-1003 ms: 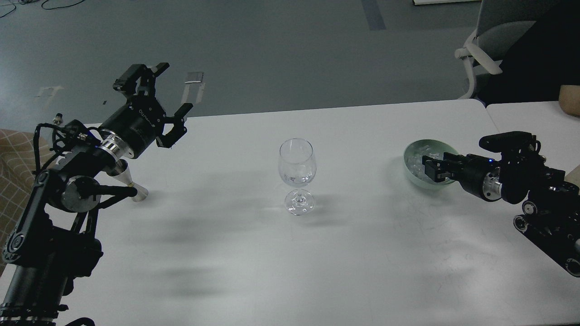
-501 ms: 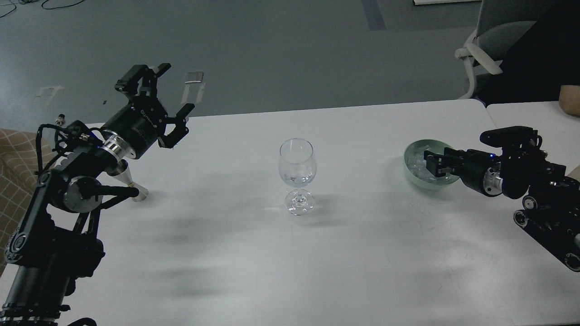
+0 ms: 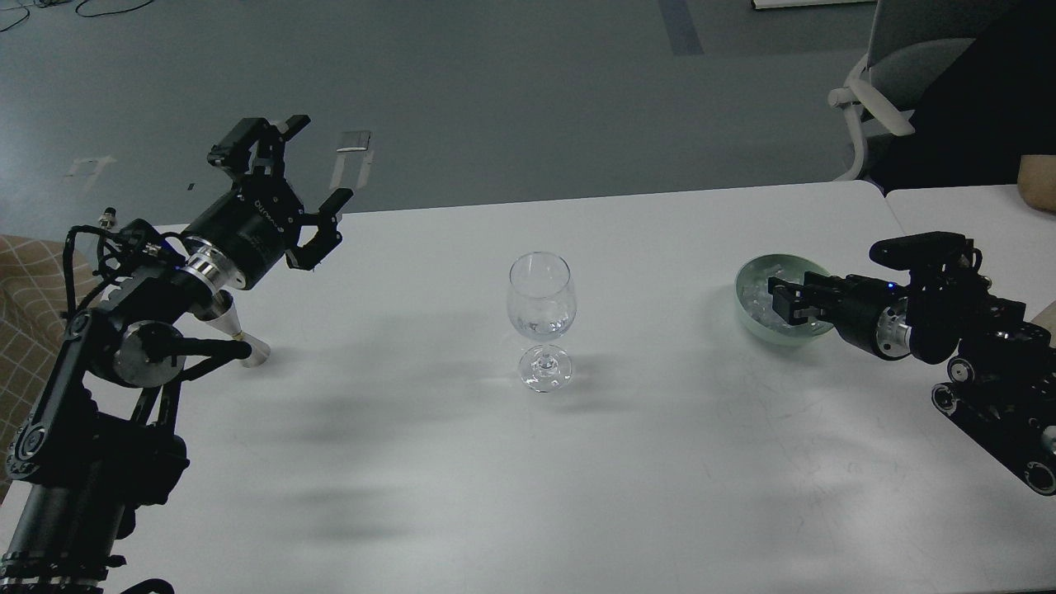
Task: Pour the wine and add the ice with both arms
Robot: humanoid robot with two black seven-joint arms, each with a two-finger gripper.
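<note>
A clear wine glass (image 3: pixel 540 307) stands upright at the table's middle; something clear and glassy glints low in its bowl. A pale green bowl (image 3: pixel 784 258) at the right holds ice (image 3: pixel 752 297), a heap of small clear cubes. My right gripper (image 3: pixel 782 304) reaches in from the right and sits inside the bowl over the ice; it is dark and its fingers cannot be told apart. My left gripper (image 3: pixel 320 161) is open and empty, raised above the table's far left corner, far from the glass.
A small silver metal cup (image 3: pixel 239 334) lies on its side on the white table (image 3: pixel 627 462), under my left arm. A second table (image 3: pixel 949 206) adjoins at the right. A grey chair (image 3: pixel 891 82) stands behind the far right corner.
My right gripper has barely moved in the bowl. My left arm has barely moved. The glass has not moved.
</note>
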